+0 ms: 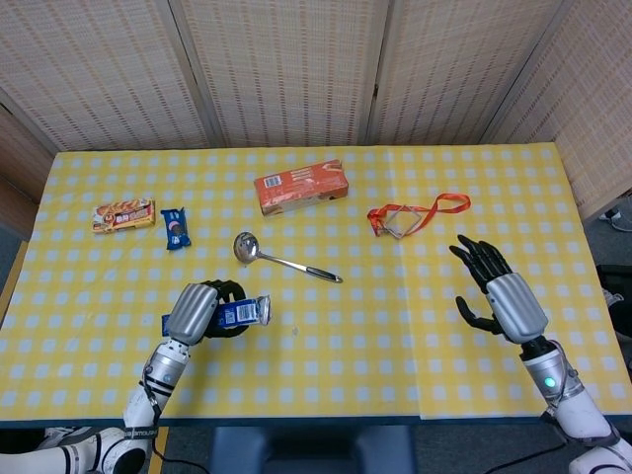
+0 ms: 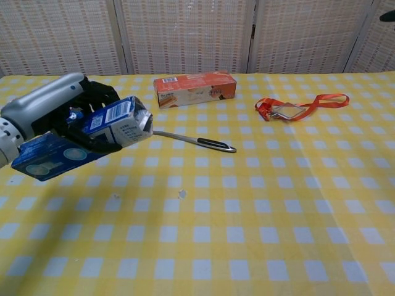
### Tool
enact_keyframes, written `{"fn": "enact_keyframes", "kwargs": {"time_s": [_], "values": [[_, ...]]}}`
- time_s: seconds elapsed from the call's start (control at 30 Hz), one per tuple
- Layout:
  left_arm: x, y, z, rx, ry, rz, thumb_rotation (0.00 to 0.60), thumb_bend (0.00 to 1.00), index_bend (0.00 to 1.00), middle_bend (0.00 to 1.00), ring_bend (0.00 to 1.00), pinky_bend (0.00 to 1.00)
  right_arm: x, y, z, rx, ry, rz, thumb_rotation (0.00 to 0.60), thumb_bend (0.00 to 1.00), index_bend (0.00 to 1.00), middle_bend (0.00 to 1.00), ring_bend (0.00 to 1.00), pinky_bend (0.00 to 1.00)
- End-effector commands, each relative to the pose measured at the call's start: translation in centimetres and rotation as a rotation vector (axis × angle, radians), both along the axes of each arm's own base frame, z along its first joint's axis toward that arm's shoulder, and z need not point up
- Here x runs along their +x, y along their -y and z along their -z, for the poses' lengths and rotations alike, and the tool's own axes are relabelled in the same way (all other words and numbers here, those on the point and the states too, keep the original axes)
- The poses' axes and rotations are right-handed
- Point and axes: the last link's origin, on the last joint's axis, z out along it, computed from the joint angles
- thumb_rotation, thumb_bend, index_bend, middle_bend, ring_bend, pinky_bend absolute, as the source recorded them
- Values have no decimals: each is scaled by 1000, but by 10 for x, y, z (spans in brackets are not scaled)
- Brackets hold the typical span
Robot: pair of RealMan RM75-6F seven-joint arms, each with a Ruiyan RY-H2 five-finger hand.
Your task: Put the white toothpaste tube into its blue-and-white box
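So the table [image 1: 415,326] has a yellow and white checked cloth over it, with fold creases showing across the top. Behind it there's a folding screen [image 1: 286,69] of woven, tan wicker-looking panels in pale frames, covering the whole back. Dark grey floor [image 1: 612,222] peeks out at the right edge of the head view. Lighting is even and soft, indoor, with faint shadows.

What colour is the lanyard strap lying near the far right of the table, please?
The lanyard strap is orange-red, clearest in the chest view.
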Motion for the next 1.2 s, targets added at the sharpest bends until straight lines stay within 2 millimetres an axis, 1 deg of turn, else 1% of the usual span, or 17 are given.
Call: {"fn": "enact_keyframes", "kwargs": {"time_s": [0.03, 0.23, 0.33, 0.57, 0.67, 0.7, 0.77, 0.9, 0.93, 1.03, 1.2], "values": [[-12, 1, 10, -22, -48, -9, 600, 209, 604, 620, 559, 593, -15, -11, -4, -35, -64, 40, 600, 527, 0, 0, 0, 0], [-23, -1, 16, -32, -66, -26, 600, 209, 605, 621, 558, 587, -21, -17, -7, -65, -72, 46, 600, 526, 0, 0, 0, 0], [-31, 0, 20, -44, -88, -36, 600, 209, 605, 621, 558, 584, -23, -21, -4, -55, -77, 45, 600, 527, 0, 0, 0, 0], [-53, 7, 43, -84, -199, -40, 600, 209, 605, 621, 558, 584, -26, -27, 2, -52, -94, 39, 600, 527, 0, 0, 0, 0], [-59, 9, 53, -97, -231, -41, 600, 209, 603, 621, 555, 582, -28, -27, 4, -48, -94, 44, 600, 527, 0, 0, 0, 0], [-61, 10, 56, -106, -239, -44, 600, 208, 593, 621, 540, 568, -28, -27, 4, -47, -93, 45, 600, 527, 0, 0, 0, 0], [-63, 11, 60, -125, -255, -46, 600, 206, 551, 599, 484, 509, -29, -27, 5, -44, -88, 47, 600, 527, 0, 0, 0, 0], [-63, 12, 65, -133, -283, -38, 600, 206, 406, 459, 326, 322, -31, -28, 6, -42, -86, 50, 600, 526, 0, 0, 0, 0], [-62, 12, 65, -132, -282, -36, 600, 206, 374, 429, 293, 289, -32, -28, 5, -41, -85, 51, 600, 527, 0, 0, 0, 0], [-57, 12, 65, -128, -270, -28, 600, 205, 313, 371, 232, 224, -32, -28, 6, -36, -80, 51, 600, 527, 0, 0, 0, 0], [-46, 13, 65, -129, -241, -14, 600, 204, 264, 338, 201, 169, -32, -28, 6, -31, -75, 47, 600, 527, 0, 0, 0, 0]]}}
